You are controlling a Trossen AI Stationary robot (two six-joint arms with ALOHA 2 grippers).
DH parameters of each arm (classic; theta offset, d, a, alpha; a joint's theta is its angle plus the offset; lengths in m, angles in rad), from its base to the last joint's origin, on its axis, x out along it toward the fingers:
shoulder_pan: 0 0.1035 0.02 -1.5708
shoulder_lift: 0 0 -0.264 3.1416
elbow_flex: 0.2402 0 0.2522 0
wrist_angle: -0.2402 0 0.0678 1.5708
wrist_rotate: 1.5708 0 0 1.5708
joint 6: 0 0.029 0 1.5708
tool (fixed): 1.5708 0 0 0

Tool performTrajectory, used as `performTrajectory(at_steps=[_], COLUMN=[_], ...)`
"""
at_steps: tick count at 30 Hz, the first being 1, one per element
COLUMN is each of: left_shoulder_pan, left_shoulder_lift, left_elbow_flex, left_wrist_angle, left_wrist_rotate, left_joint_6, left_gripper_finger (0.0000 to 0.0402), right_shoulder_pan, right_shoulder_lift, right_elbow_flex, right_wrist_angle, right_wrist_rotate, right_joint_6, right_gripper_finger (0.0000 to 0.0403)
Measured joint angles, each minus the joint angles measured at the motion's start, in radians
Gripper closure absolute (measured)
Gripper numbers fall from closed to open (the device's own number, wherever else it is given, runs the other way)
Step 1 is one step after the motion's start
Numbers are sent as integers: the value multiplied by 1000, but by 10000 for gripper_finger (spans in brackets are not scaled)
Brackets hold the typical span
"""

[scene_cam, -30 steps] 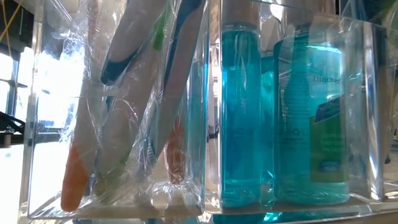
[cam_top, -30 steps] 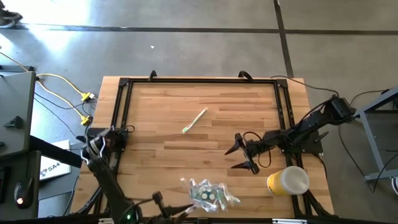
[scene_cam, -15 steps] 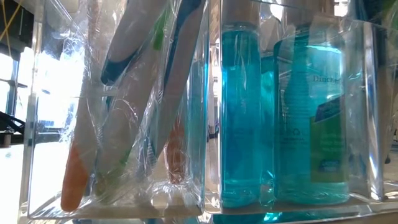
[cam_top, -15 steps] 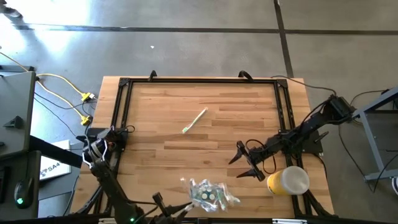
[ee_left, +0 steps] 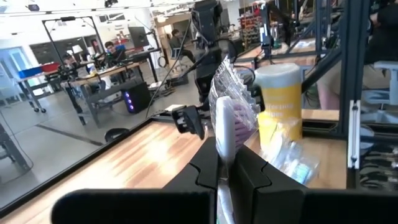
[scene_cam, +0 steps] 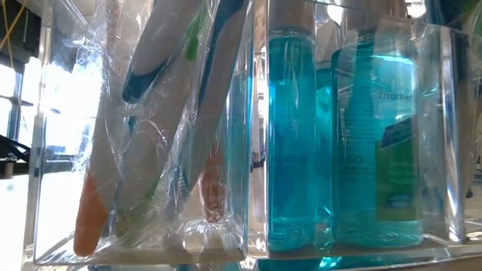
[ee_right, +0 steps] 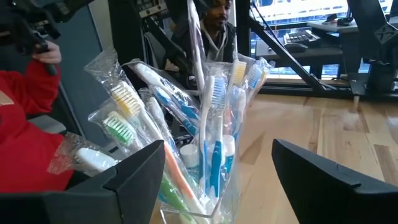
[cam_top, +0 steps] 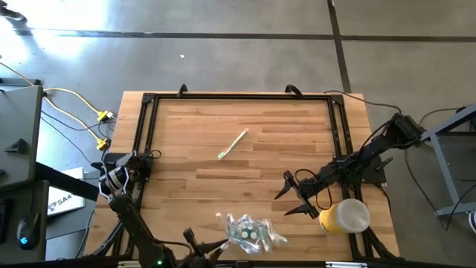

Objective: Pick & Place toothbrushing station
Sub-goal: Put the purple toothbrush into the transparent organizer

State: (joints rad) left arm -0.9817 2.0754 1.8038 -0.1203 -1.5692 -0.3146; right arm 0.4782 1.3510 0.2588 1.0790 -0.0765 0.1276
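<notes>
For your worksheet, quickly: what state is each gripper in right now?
Left gripper: shut on a wrapped toothbrush.
Right gripper: open, holding nothing, beside the yellow cup.

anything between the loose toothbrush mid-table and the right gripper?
No. In the high view, only bare wood lies between the toothbrush and the open right gripper.

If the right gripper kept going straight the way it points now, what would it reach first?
Most likely the clear holder of wrapped toothbrushes: the right wrist view shows it centred between the open right gripper fingers. From above the holder sits somewhat off that line, so a miss is possible.
</notes>
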Motion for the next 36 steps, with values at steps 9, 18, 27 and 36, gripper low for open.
performTrajectory(at_steps=[9,18,27,36], left_shoulder_pan=[0,90,87,52], left_shoulder_lift=[-1,2,24,21], left_elbow_flex=[0,0,-73,-219], left_wrist_angle=[-424,-749,-697,-385], left_wrist_rotate=[43,325,319,257], left_joint_6=[-466,-887,-940,-808], left_gripper_finger=[396,396,396,396], right_shoulder_pan=[0,0,0,0], right_shoulder_lift=[0,0,0,0], right_elbow_flex=[0,1,1,1], right_wrist_angle=[0,-12,-30,-39], right_wrist_rotate=[0,52,52,52], right_joint_6=[0,-1,-23,-31], right_gripper_finger=[114,114,114,114])
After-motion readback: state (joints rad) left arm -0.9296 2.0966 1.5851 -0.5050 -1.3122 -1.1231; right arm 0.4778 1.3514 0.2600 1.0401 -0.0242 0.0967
